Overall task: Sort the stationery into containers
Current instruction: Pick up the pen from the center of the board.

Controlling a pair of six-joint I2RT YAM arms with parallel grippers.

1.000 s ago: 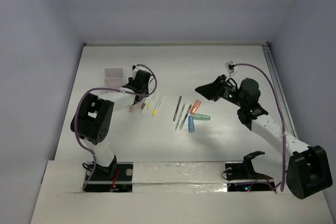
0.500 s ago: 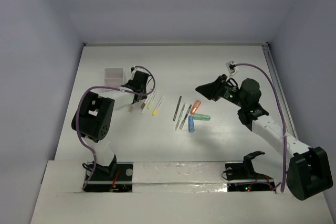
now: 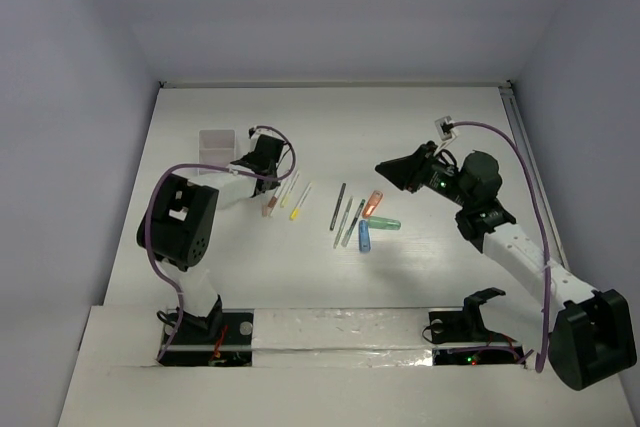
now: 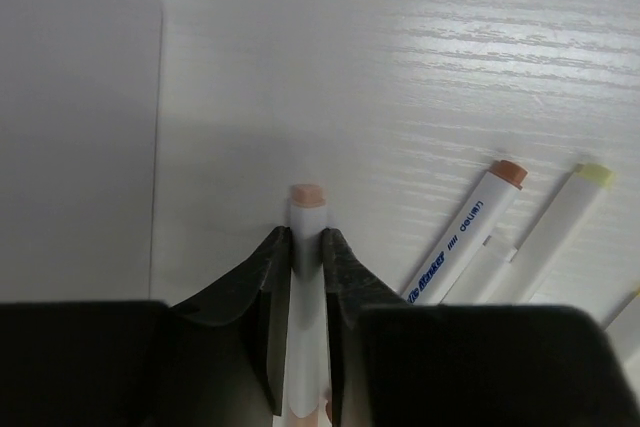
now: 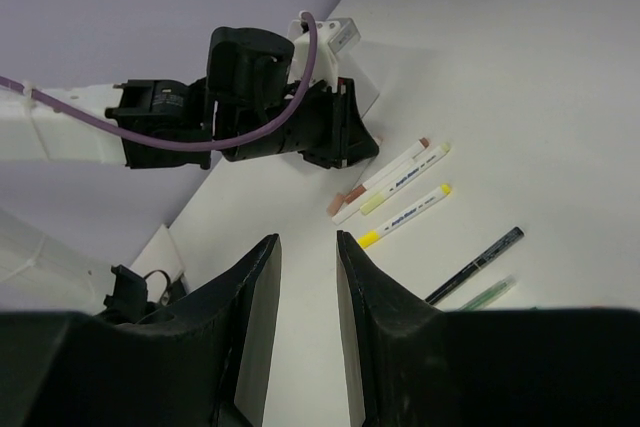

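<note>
My left gripper (image 4: 307, 239) is shut on a thin white stick with a pink end (image 4: 307, 195), held low at the table surface right beside the white container (image 4: 70, 127). Seen from above, the left gripper (image 3: 262, 159) sits just right of the container (image 3: 217, 144). Three more white sticks (image 3: 288, 195) lie right of it. Slim dark pens (image 3: 345, 215) and stubby orange (image 3: 374, 203), mint-green (image 3: 383, 223) and blue (image 3: 364, 236) markers lie mid-table. My right gripper (image 3: 386, 169) hovers open above them, with nothing between its fingers (image 5: 258, 287).
The right wrist view shows the left arm (image 5: 240, 107) ahead, with the white sticks (image 5: 400, 172), a yellow-ended stick (image 5: 405, 215) and a dark pen (image 5: 475, 265) on the table. Walls close the table at the back and on both sides.
The left gripper's jaws have closed onto the pink-ended stick, which no longer lies loose left of the others. The right gripper has risen slightly and stays open.
</note>
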